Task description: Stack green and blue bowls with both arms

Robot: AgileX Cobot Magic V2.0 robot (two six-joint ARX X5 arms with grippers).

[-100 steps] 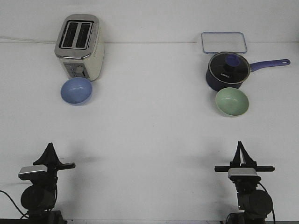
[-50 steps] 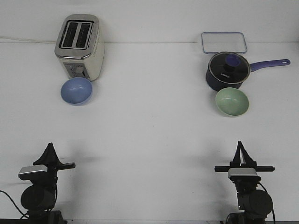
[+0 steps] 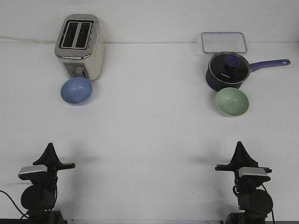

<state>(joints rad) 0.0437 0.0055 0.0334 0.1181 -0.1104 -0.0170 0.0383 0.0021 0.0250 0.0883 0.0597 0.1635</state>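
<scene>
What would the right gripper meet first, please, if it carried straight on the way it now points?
Probably the green bowl: the right gripper points away over bare table, with the bowl roughly ahead and the saucepan just behind it. Depth and height are unclear, so it might pass above.

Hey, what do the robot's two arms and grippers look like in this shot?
Both are black and jointed. Each ends in a pointed black gripper, left and right, above a silver-grey block with a thin black crossbar. A thin black cable loops beside the left arm's base. No markings are legible.
</scene>
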